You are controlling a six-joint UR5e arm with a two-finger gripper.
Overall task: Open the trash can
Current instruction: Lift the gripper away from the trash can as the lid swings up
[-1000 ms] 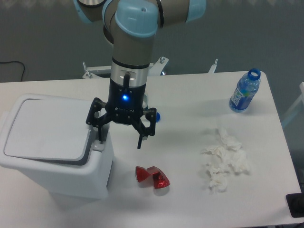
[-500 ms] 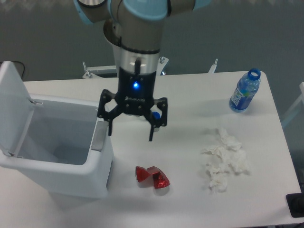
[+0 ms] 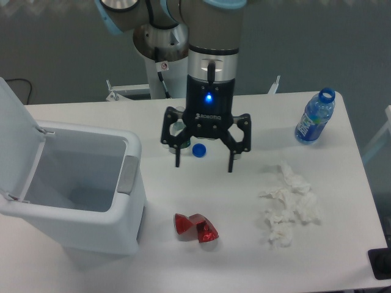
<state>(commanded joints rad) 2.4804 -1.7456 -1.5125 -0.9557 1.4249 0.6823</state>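
So here's what you've got: the trash can [image 3: 79, 201] sits at the left end of the white surface [image 3: 244, 262], and its lid [image 3: 15, 131] is flipped up and standing nearly upright along the far left side. You can look straight down into the bin and see only bare white walls. The grey latch tab [image 3: 127, 174] is on the right-hand rim, facing the middle of the surface.

Your hand [image 3: 205, 163] hangs above the middle of the surface, right of the can and clear of it. Its two black fingers [image 3: 232, 160] are spread wide and point down, with nothing between them. There's a blue light glowing on the wrist just above them.

Right under the hand you can spot a small blue bottle cap [image 3: 198, 149] lying on the surface, between the two fingers as the camera sees it. In front of the can, near its lower right corner, there's a crumpled red wrapper [image 3: 195, 227]. Off to the right sits a pile of crumpled white tissue [image 3: 288, 204], and at the far right corner a blue water bottle [image 3: 314, 117] stands upright with its cap on.
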